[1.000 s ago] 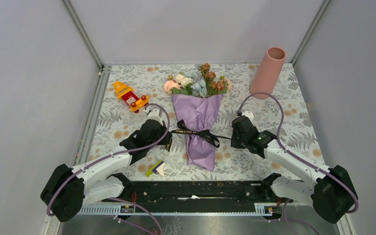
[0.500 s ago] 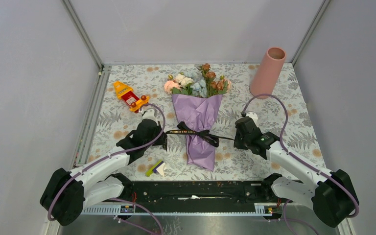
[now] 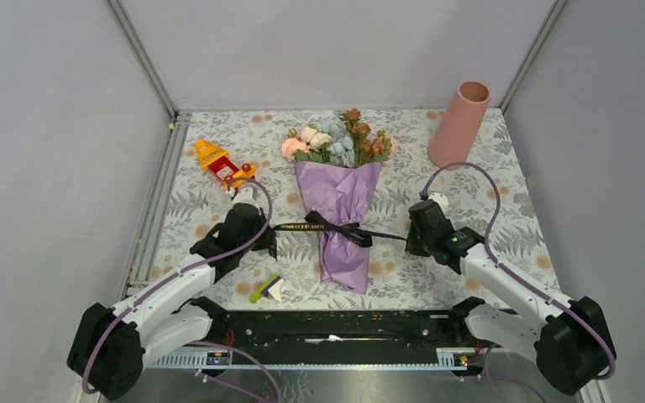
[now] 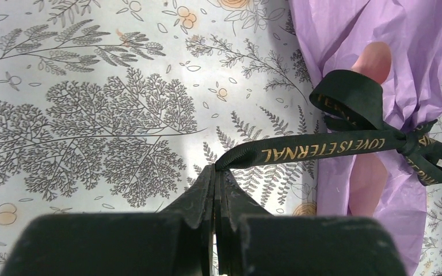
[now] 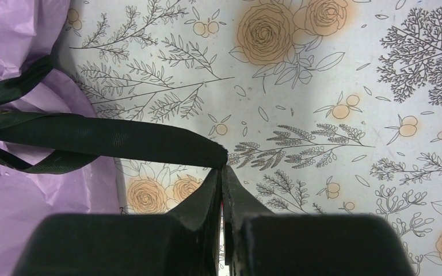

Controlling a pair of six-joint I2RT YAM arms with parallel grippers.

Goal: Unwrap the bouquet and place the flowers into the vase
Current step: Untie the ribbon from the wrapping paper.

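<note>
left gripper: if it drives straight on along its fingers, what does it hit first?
Probably the tablecloth just past its tips: the left gripper, shut on the ribbon, looks angled down. The bouquet lies off to its right. Depth is unclear.

left gripper [image 3: 273, 227]: moved outward | right gripper [image 3: 406, 238]: moved outward | ribbon [image 3: 302, 227]: drawn longer

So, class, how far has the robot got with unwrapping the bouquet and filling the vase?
Done: the left pincer and right pincer are each shut on one end of the black ribbon. In hand: it runs taut both ways, but a bow loop remains at the knot. Left: the purple paper still wraps the flowers, and the vase holds no flowers.
</note>
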